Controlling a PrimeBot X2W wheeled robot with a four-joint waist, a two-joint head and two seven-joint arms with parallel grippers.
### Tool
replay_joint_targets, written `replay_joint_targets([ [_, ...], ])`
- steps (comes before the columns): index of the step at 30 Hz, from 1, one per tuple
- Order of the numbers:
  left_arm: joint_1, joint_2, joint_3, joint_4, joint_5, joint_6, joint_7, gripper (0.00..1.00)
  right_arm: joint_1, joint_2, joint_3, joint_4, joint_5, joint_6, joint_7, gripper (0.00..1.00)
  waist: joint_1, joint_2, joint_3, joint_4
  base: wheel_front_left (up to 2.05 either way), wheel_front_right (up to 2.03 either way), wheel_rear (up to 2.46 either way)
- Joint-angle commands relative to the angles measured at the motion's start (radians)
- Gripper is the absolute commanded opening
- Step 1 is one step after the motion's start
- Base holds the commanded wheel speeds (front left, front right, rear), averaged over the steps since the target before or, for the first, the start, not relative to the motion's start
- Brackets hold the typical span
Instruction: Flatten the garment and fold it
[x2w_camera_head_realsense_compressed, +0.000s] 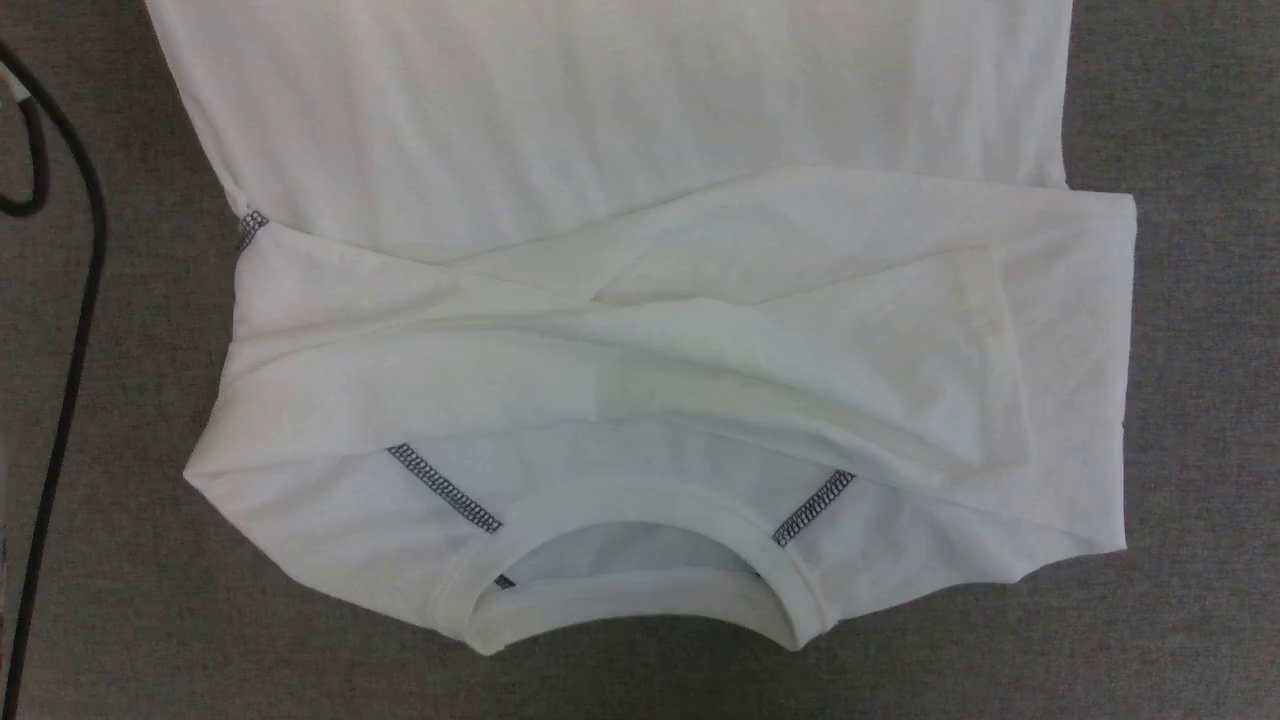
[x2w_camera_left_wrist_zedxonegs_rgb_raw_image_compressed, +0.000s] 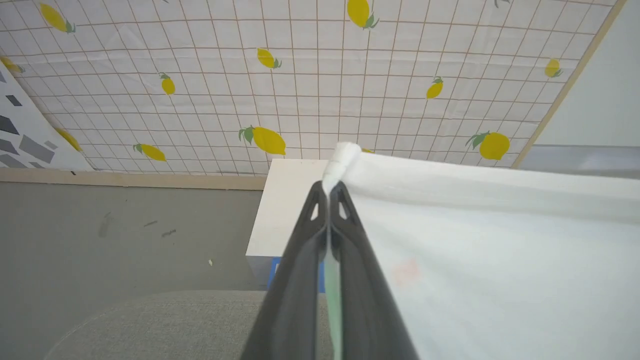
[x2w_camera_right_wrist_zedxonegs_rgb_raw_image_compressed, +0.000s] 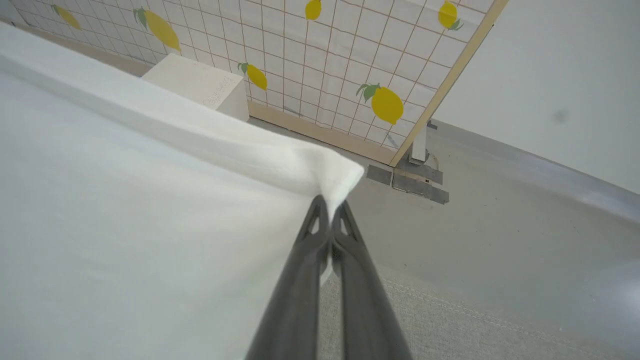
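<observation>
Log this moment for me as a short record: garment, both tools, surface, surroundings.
garment: white, on grey surface, collar nearest the robot, sleeves folded across the body
left tool: shut on a garment edge
right tool: shut on a garment corner
surroundings: white box, lemon-print panel, black cable

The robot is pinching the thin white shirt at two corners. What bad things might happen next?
1. The left gripper pinches only a small bunched corner of the thin white long-sleeved shirt, so the cloth might slip free.
2. The right gripper holds just a corner tip too; uneven pulling might skew the fold.
3. In the head view the folded sleeves lie creased across the body; tugging the hem might drag them askew.
</observation>
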Motion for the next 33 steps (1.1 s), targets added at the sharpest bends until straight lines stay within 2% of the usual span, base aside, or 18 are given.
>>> replay_joint_targets([
  [1,0.025,0.009,-0.001,0.006,-0.003,-0.02,-0.021,0.0,0.021,0.002,0.011,0.008,0.018,-0.002,-0.022,0.0,0.0,-0.0001,-0.047,-0.001,0.0,0.0,0.0],
  [6,0.16,0.019,-0.038,0.005,-0.018,-0.097,-0.077,0.0,0.138,-0.025,0.069,0.001,0.102,-0.002,-0.095,0.0,0.0,-0.0001,-0.156,0.013,0.0,0.0,0.0],
  [10,0.297,0.029,-0.046,-0.012,-0.039,-0.116,-0.121,0.0,0.279,-0.046,0.106,-0.027,0.181,-0.002,-0.143,0.0,0.0,-0.0001,-0.263,0.013,0.0,0.0,0.0],
  [15,0.49,0.044,-0.038,-0.071,-0.082,-0.114,-0.165,0.0,0.471,-0.046,0.123,-0.061,0.278,-0.002,-0.177,0.0,0.0,-0.0001,-0.399,0.002,0.0,0.0,0.0],
  [24,0.882,0.053,-0.048,-0.277,-0.159,-0.063,-0.187,0.0,0.807,-0.027,0.074,-0.108,0.408,-0.002,-0.184,0.0,0.0,-0.0001,-0.569,0.001,0.0,0.0,0.0],
  [33,1.18,0.026,-0.051,-0.413,-0.226,0.024,-0.214,0.0,1.044,0.028,0.004,-0.159,0.432,-0.002,-0.186,0.0,0.0,-0.0001,-0.626,-0.001,0.0,0.0,0.0],
])
